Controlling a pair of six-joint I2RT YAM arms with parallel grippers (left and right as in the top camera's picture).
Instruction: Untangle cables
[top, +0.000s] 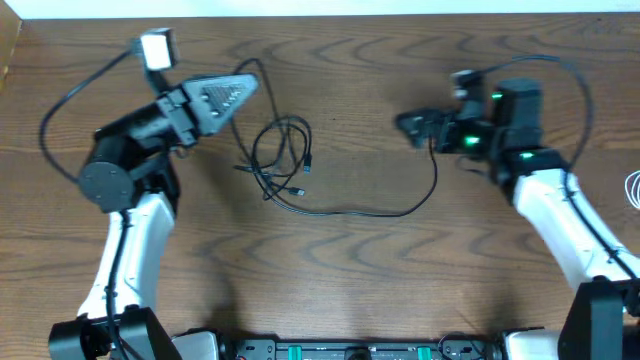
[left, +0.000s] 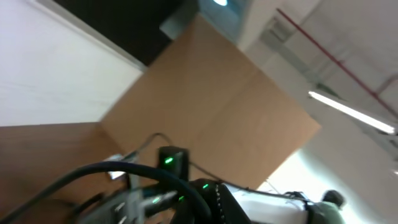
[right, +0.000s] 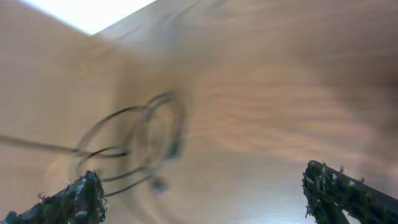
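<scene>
The thin black cords (top: 282, 150) lie in the middle of the brown wooden surface (top: 400, 280). Several loops overlap in a small coil, and one long tail sweeps right toward the right arm's fingers (top: 412, 125). Those fingers are spread wide, with nothing between them in the wrist view. The left arm's fingers (top: 235, 92) are clenched just left of the coil; whether they pinch a cord I cannot tell. A white cord (top: 632, 188) sits well apart at the right edge. I judge the task partly done: the coil is not yet separated.
</scene>
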